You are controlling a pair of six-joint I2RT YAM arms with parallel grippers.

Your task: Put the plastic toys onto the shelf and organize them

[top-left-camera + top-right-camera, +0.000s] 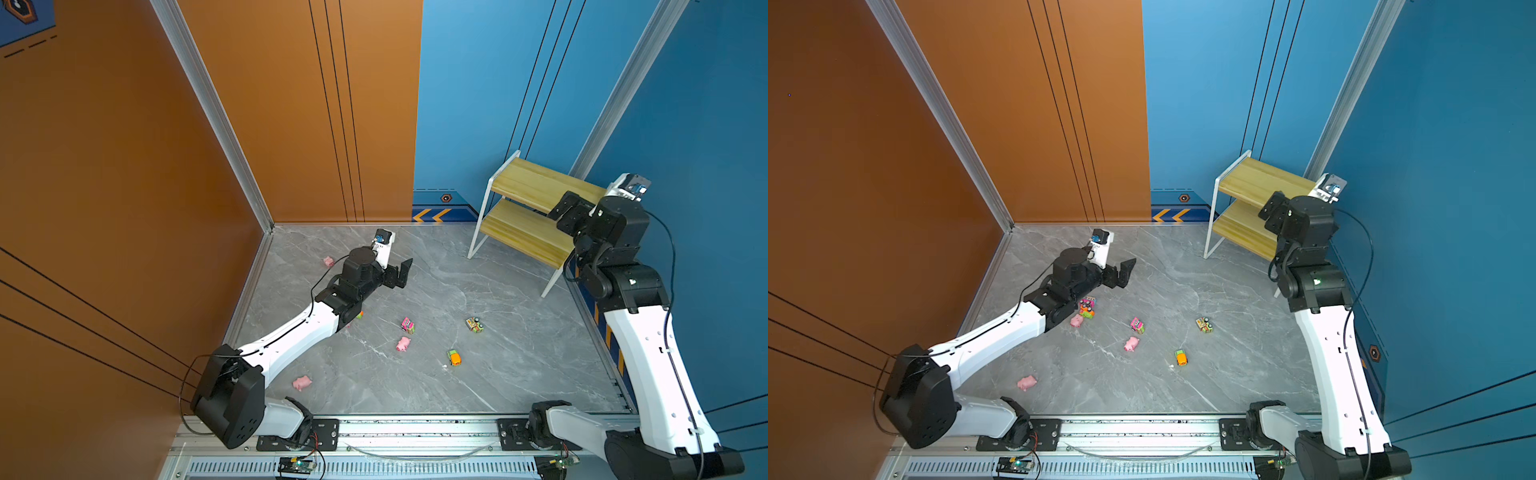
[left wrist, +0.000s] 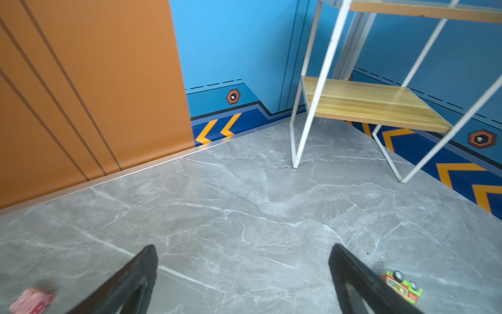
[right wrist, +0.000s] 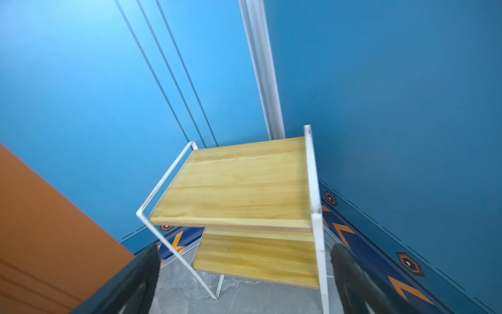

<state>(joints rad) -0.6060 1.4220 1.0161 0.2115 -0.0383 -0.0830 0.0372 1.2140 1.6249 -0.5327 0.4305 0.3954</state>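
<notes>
The grey marbled tabletop [image 1: 519, 353] carries everything. The shelf [image 1: 528, 208] stands in the far corner, both pale boards bare; the right tool [image 3: 244, 261] hangs just above and in front of its upper board, fingers [image 3: 141, 271] wide apart and holding nothing.

The left tool [image 1: 399, 272] hovers over bare tabletop well short of the shelf, its fingers [image 2: 135, 274] likewise spread with nothing between them.

The toys all lie on the tabletop, none on the shelf. Behind the left tool, under its forearm, sit a pink and green truck [image 1: 1087, 306] and a pig [image 1: 1076, 320] just beside it. Toward the front edge from that tool lie a pink truck [image 1: 407, 325], a pig [image 1: 403, 344] near it, an orange and green truck [image 1: 454, 358] and a green truck on its side [image 1: 474, 324]. A third pig [image 1: 302, 382] lies beside the left arm, and a fourth [image 1: 328, 261] on the tool's wall side.
</notes>
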